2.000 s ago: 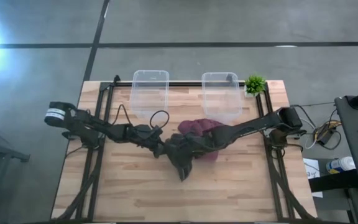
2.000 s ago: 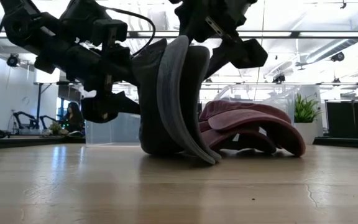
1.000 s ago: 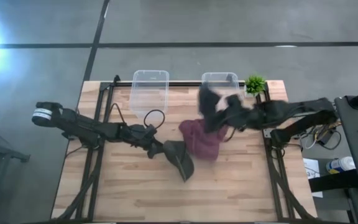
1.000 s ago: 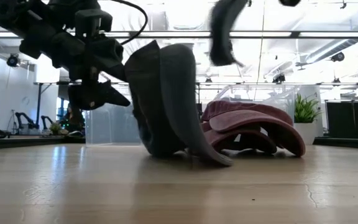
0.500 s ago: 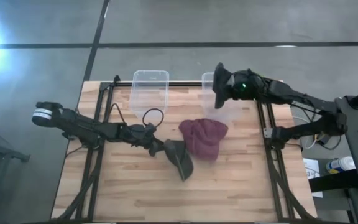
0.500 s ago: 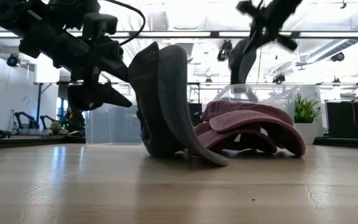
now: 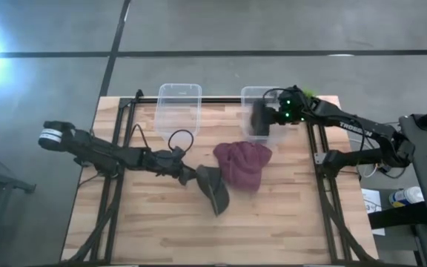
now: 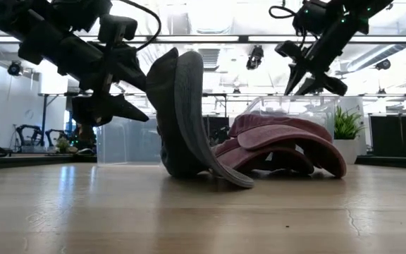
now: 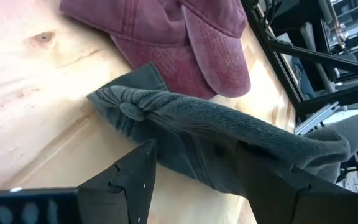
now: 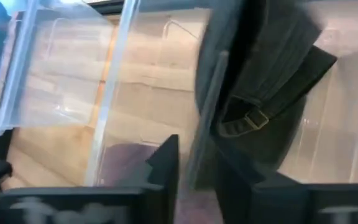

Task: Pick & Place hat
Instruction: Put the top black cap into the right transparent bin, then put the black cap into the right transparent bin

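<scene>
My left gripper [image 7: 191, 176] is part open at a grey cap [image 7: 215, 190] at mid-table. The cap also shows in the low view [image 8: 182, 113]. Two maroon caps [image 7: 243, 165] lie stacked on the table just right of it, brims down. My right gripper [image 7: 273, 119] is opening, high over the right clear bin [image 7: 262, 94] at the far edge. A dark hat [image 10: 260, 93] with a strap and buckle is still between that gripper's fingers, over the bin. It shows blurred in the high view [image 7: 259, 122]. My left gripper has its two part-open fingers at the grey cap's soft crown [image 9: 191, 140]. It comes roughly level from the table's left. The cap stands on edge. Its crown's lower side [image 8: 178, 169] and the tip of its brim [image 8: 240, 182] rest on the table.
A second clear bin [image 7: 179, 89] stands left of the first at the far edge. A small green plant [image 8: 344, 123] stands at the far right corner. Black frame rails run along both table sides. Bare wood lies toward the near edge.
My right gripper has carried the dark hat from beside the grey cap up and toward the far right, over the right bin. It is opening, and the hat is still between its fingers. The grey cap at my left gripper has tipped slightly.
</scene>
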